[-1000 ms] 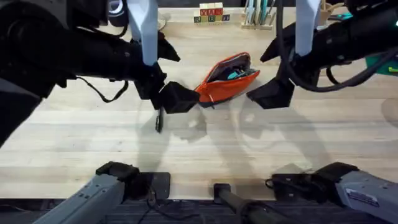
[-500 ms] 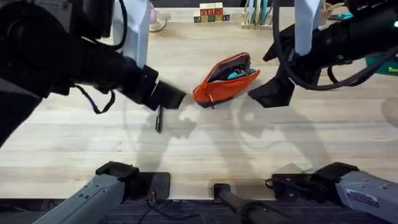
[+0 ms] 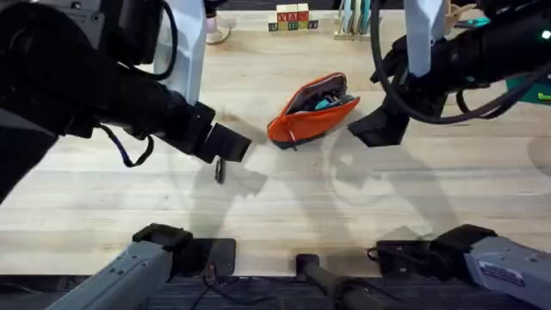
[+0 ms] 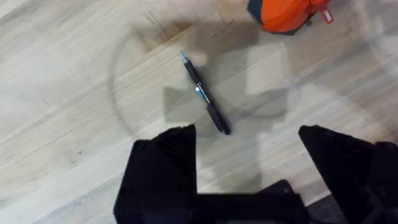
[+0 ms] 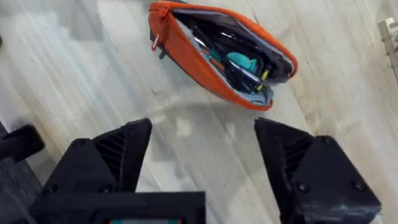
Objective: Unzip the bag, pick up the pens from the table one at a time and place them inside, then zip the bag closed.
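Your left tool (image 4: pixel 247 158) hovers wide open over a dark pen (image 4: pixel 205 101) lying mid-tabletop (image 3: pixel 284 207). The unzipped bag (image 3: pixel 312 108) lies toward the far edge; your right tool (image 5: pixel 202 152) gapes beside it, holding nothing.

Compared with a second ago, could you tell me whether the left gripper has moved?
Yes. The left gripper has pulled away from the orange bag, back toward the near-left, and now hangs open over the pen on the table. The bag has not shifted.
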You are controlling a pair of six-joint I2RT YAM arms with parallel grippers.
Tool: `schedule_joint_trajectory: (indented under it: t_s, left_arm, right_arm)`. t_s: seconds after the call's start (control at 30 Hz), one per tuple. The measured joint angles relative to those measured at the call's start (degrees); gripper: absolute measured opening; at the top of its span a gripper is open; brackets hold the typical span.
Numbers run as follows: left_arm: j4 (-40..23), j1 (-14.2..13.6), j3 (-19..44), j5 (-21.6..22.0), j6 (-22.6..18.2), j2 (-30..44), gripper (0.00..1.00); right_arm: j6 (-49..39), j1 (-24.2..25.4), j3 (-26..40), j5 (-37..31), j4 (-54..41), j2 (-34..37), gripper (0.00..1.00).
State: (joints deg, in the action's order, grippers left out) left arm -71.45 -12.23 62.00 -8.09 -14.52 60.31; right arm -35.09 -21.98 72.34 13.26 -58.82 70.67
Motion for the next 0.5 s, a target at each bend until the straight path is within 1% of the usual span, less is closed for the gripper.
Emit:
schedule_joint_trajectory:
  t_s: [0.1,0.23,0.33,0.5]
  left_arm:
    - [0.75,0.0,0.0,0.01,0.0,0.0,0.995]
    - [0.05,0.0,0.0,0.16,0.02,0.0,0.995]
    - [0.32,0.0,-0.07,1.18,0.02,0.0,0.995]
    - [2.91,0.0,-2.15,1.93,0.02,0.08,0.995]
  right_arm:
    - [0.0,0.0,0.0,-0.01,0.0,0.0,0.997]
    - [0.0,0.0,0.0,-0.02,-0.01,0.0,0.998]
    - [0.0,0.0,0.0,-0.02,-0.01,0.0,0.998]
    - [0.0,0.0,0.0,-0.02,-0.01,0.0,0.997]
